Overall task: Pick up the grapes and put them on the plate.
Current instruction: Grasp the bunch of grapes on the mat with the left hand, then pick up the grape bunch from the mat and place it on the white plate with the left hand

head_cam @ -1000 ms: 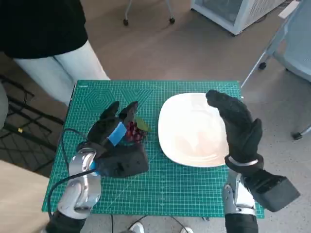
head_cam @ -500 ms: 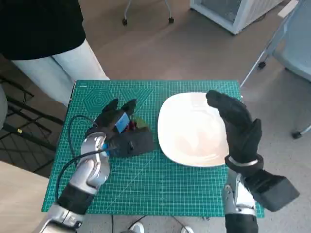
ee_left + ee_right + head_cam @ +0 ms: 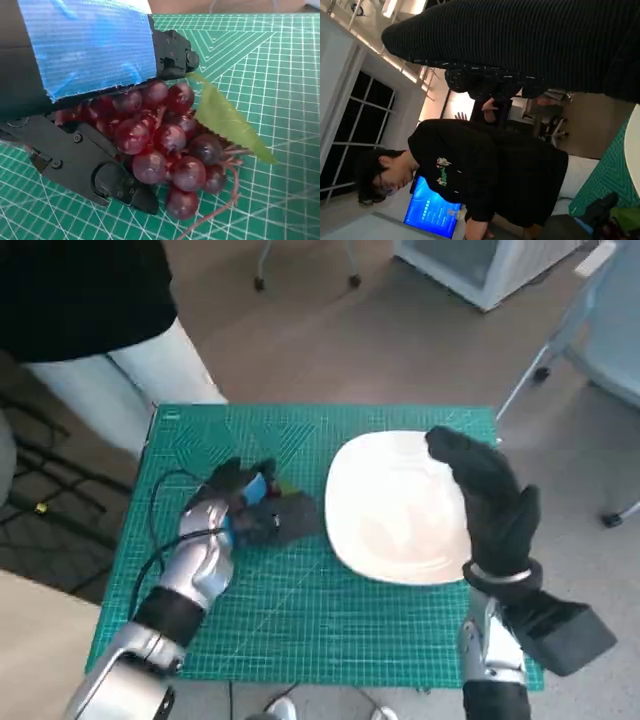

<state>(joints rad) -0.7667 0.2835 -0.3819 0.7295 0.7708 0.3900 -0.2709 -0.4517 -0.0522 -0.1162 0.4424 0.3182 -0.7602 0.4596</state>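
A bunch of dark red grapes point(image 3: 165, 150) with a green leaf point(image 3: 225, 120) lies on the green cutting mat point(image 3: 300, 620), left of the white plate point(image 3: 385, 510). My left hand point(image 3: 245, 510) covers the bunch, so the head view shows only a bit of leaf point(image 3: 288, 488). In the left wrist view its black fingers point(image 3: 95, 167) are open at the grapes under the blue-taped back point(image 3: 90, 45). My gloved right hand point(image 3: 490, 500) hovers over the plate's right edge, fingers stretched out, holding nothing.
A person in a black top and pale trousers point(image 3: 120, 340) stands at the table's far left corner and also appears in the right wrist view as a person point(image 3: 485, 170). A white cabinet point(image 3: 480, 265) and a grey chair point(image 3: 610, 330) stand on the floor beyond.
My left hand has reached forward and down over the grapes, and its fingers are still open at the bunch. The right hand has stayed where it was.
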